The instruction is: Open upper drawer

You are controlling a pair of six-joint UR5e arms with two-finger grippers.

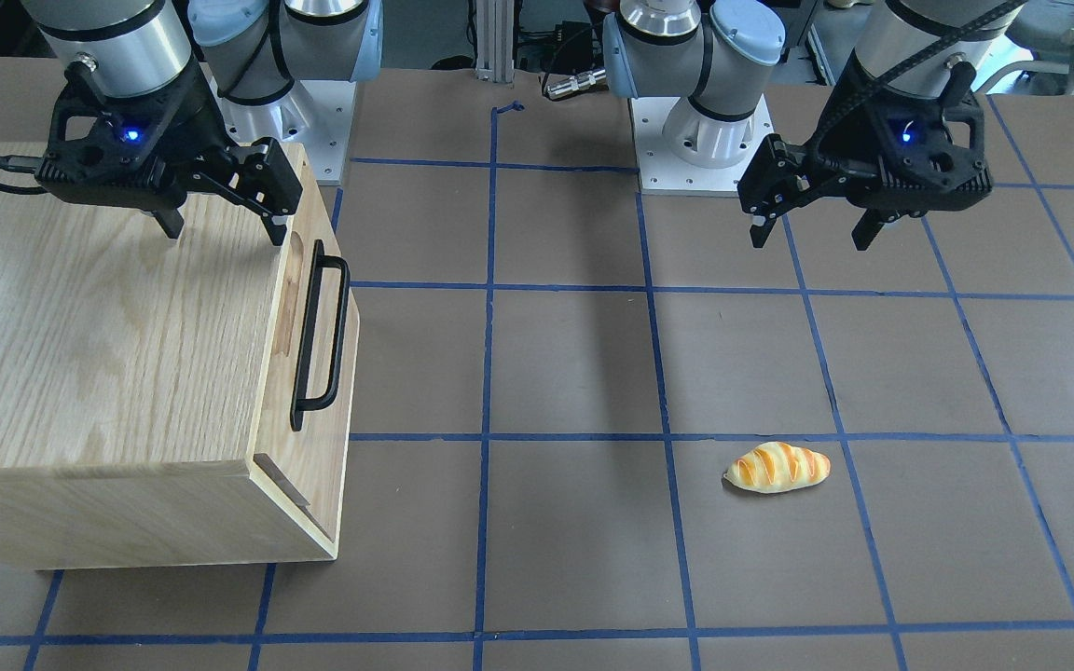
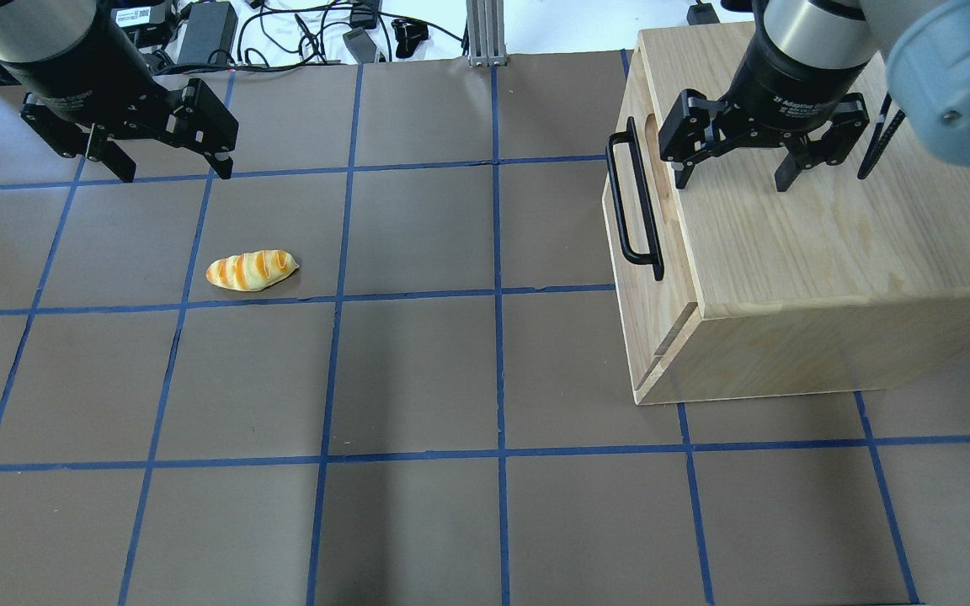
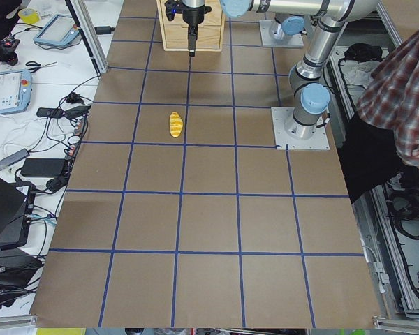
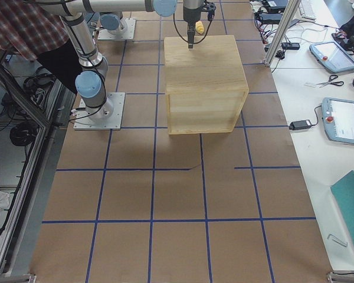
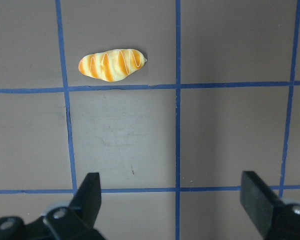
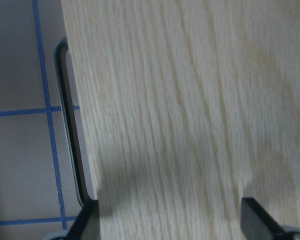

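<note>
Shut upper drawer (image 2: pixel 670 244) at right of overhead frame, bar handle (image 2: pixel 632 202) facing centre. Wide-spread right gripper (image 2: pixel 732 181) above cabinet (image 2: pixel 788 244) top, behind handle. Best: shift toward centre, lower astride handle's middle, pinch firmly, pull straight and level. Spread, empty left gripper (image 2: pixel 173 172) idle, upper left.

A striped bread roll (image 2: pixel 251 271) lies on the brown blue-gridded table (image 2: pixel 418 379), well apart from the oak cabinet (image 2: pixel 788 252).
</note>
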